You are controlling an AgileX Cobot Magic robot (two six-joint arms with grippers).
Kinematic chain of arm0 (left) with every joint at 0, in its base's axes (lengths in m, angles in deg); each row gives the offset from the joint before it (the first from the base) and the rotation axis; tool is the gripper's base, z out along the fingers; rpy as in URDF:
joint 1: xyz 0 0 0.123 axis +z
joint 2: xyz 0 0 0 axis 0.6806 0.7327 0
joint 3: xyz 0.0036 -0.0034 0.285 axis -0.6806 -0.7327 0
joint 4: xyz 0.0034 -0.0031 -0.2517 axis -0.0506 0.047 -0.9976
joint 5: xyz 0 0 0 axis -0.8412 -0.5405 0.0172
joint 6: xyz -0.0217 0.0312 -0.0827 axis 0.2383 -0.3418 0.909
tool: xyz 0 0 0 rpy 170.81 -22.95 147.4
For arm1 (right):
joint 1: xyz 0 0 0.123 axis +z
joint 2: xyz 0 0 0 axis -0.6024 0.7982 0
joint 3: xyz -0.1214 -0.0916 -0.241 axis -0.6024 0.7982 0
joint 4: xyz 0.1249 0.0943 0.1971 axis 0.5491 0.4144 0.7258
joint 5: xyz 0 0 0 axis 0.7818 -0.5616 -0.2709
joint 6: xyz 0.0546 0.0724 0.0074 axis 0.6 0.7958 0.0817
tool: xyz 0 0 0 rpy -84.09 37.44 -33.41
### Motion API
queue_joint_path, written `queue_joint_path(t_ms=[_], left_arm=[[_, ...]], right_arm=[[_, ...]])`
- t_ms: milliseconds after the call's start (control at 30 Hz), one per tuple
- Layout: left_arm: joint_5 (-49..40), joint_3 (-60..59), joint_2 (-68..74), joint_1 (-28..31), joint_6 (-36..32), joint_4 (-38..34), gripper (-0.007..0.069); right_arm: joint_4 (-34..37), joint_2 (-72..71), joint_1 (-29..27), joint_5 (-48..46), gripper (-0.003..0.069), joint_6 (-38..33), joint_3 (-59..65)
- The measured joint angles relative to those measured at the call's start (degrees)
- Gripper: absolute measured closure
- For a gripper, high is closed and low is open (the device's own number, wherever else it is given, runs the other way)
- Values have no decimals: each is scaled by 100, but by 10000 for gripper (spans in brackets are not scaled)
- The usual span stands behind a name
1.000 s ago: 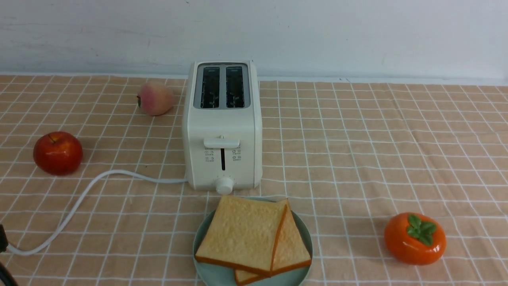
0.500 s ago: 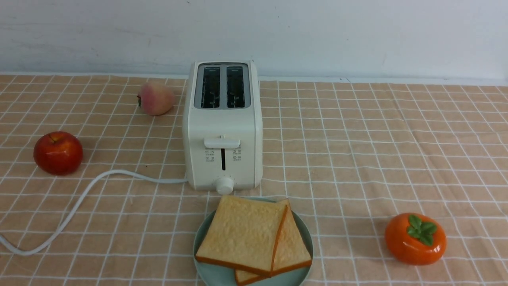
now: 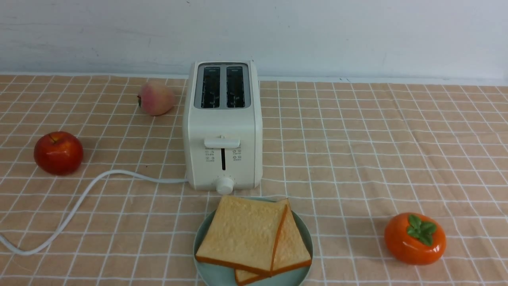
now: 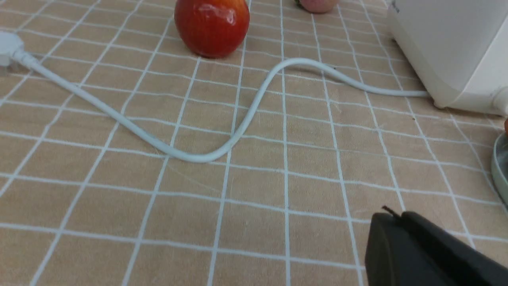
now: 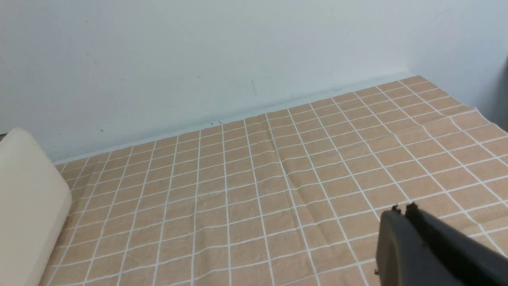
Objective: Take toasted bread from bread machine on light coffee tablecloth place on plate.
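Observation:
Two slices of toasted bread (image 3: 246, 232) lie overlapped on the teal-green plate (image 3: 210, 274) at the front centre of the light coffee tablecloth (image 3: 357, 159). The cream-white bread machine (image 3: 223, 131) stands just behind the plate with both slots empty. Neither arm shows in the front view. My left gripper (image 4: 393, 216) is shut and empty above the cloth, near the white cord (image 4: 206, 157); the bread machine's corner (image 4: 448, 51) and the plate's rim (image 4: 499, 167) show at that view's edge. My right gripper (image 5: 401, 211) is shut and empty over bare cloth; the bread machine's side (image 5: 27, 198) shows at that view's left edge.
A red apple (image 3: 58, 153) sits at the left and a peach (image 3: 155, 98) lies behind it beside the bread machine. An orange persimmon (image 3: 414, 238) sits at the front right. The cord (image 3: 79, 202) curves across the left front. A white wall stands behind the table.
A dark part of the left arm at the front view's lower left edge has drawn out of sight. The bread, plate and bread machine have not moved.

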Motion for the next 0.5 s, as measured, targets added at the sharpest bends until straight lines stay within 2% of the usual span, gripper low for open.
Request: queue_joint_path(t_ms=[500], left_arm=[[-143,-22,0,0,0,-48,624]], right_arm=[[-16,0,0,3,633,0,0]])
